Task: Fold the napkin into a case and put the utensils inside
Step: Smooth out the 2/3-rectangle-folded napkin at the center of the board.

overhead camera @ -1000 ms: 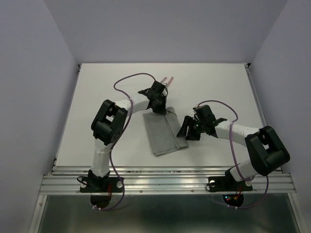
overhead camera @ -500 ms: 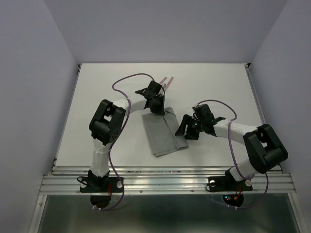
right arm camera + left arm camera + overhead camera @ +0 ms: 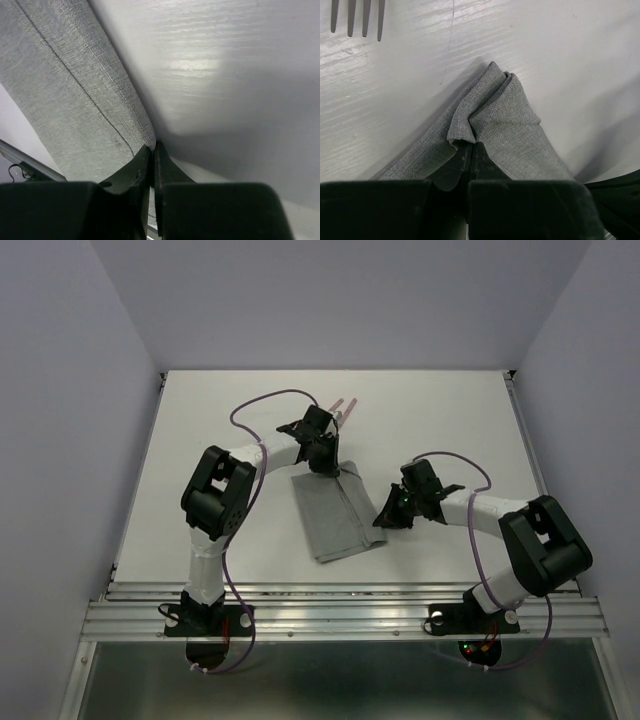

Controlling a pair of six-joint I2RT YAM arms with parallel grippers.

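Note:
The grey napkin (image 3: 335, 515) lies folded into a broad rectangle in the middle of the white table. My left gripper (image 3: 322, 464) is shut on its far corner, which bunches up at the fingertips in the left wrist view, napkin (image 3: 510, 120), gripper (image 3: 470, 146). My right gripper (image 3: 384, 521) is shut on the near right edge of the napkin (image 3: 65, 90), with the fold running into the gripper (image 3: 153, 147). The utensils (image 3: 343, 407) lie just beyond the left gripper, showing pink handles. The fork's tines (image 3: 357, 17) appear at the top left of the left wrist view.
The white table (image 3: 220, 420) is walled in by pale panels on three sides. A metal rail (image 3: 340, 615) runs along the near edge where both arm bases stand. Purple cables loop above each arm.
The right gripper, open before, has closed on the napkin's right edge and sits a little lower and nearer the cloth. The left gripper has kept its hold on the far corner.

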